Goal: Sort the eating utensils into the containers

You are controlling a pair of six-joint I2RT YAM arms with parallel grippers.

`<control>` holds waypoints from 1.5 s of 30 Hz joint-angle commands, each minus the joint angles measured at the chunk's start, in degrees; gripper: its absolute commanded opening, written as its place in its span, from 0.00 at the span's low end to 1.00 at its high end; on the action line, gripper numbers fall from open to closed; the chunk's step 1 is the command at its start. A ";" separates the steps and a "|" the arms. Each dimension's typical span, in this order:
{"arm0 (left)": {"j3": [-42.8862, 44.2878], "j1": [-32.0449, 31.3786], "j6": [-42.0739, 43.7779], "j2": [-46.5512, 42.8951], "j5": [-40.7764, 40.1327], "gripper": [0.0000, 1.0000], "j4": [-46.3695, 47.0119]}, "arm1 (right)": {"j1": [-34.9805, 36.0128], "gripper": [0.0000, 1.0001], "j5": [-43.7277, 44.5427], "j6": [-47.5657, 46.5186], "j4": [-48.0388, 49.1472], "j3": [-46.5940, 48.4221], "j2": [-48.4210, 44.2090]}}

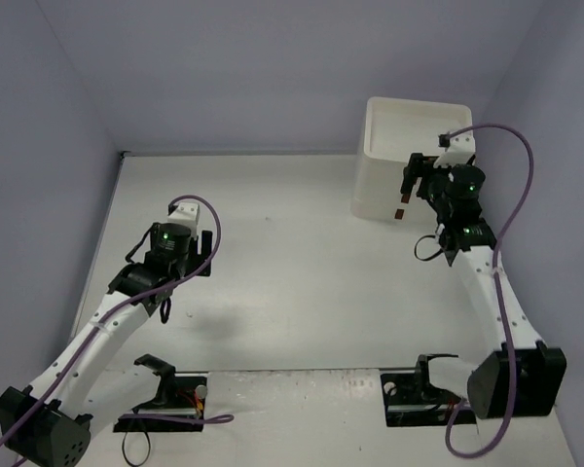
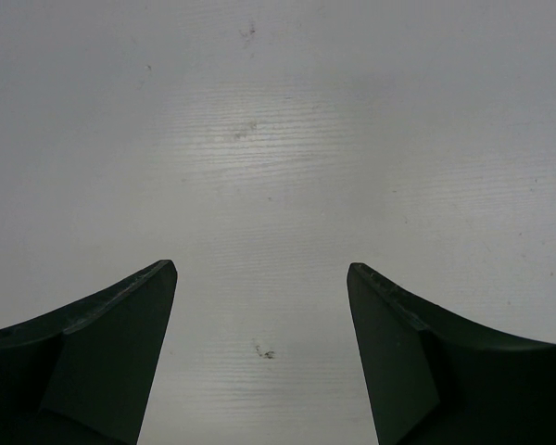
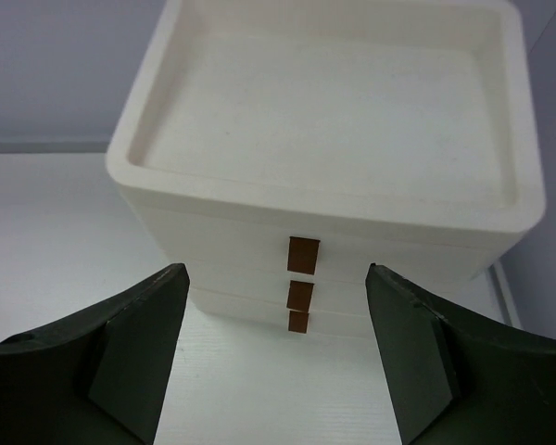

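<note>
Utensils: zero in any of the three views, so you have nothing to pick yet. My guess is they're already in the drawers or out of frame, and I can't tell which.

Cabinet (image 3: 334,120): one, cream-white, at the far right of the counter (image 1: 273,263), close to the right wall. It has three drawers, all looking shut with flush fronts. There are three brown handles in one vertical column: top (image 3: 303,254), middle (image 3: 301,294), bottom (image 3: 298,321). The recessed top is bare.

Right pincer (image 3: 276,306): fingers apart, nothing held. It faces the cabinet front from above and the handle column sits between the fingers in the wrist view. It's short of the front, not touching. That reads as backing away after letting go. The handles are small and flat, so any grip on them is thin.

Left pincer (image 2: 259,297): fingers apart, empty, pointing down at bare counter on the left side, well apart from the cabinet. It looks parked, likely staying out of the right arm's way.

Count: two arms, two pincers, both spread and empty.
</note>
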 commanded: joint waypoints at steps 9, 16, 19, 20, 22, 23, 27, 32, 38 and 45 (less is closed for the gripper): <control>2.03 0.02 -1.21 -3.75 -5.14 0.72 0.47 | -0.20 1.00 0.34 7.06 -14.80 -9.05 -29.93; 2.06 -1.29 -1.29 -3.91 -5.09 0.71 0.06 | -0.20 1.00 2.97 9.66 -25.77 -10.56 -42.54; 2.13 -1.44 -1.37 -4.06 -5.02 0.71 -0.38 | -0.20 1.00 1.17 10.69 -26.68 -11.71 -45.65; 2.05 -1.45 -1.38 -4.14 -4.94 0.71 -0.54 | -0.20 1.00 0.57 11.79 -26.78 -12.20 -46.93; 1.92 -1.45 -1.32 -4.45 -4.93 0.71 -0.50 | -0.20 1.00 1.79 13.78 -27.12 -12.64 -47.89; 1.81 -1.45 -1.29 -4.56 -4.93 0.71 -0.42 | -0.20 1.00 2.49 15.06 -27.39 -12.72 -48.37; 1.37 -1.45 -0.87 -5.34 -5.60 0.72 -0.07 | -0.20 1.00 2.64 15.88 -28.33 -12.40 -48.89; 0.93 -1.45 -0.29 -5.95 -6.49 0.71 0.22 | -0.20 1.00 7.61 16.90 -31.07 -11.08 -49.16; -0.03 -1.44 -0.32 -8.36 -8.06 0.72 -0.22 | -0.20 1.00 10.10 18.29 -32.92 -10.97 -50.05; -0.46 -1.45 0.48 -11.19 -10.55 0.72 -1.70 | 2.47 1.00 14.12 19.97 -33.30 -12.19 -51.87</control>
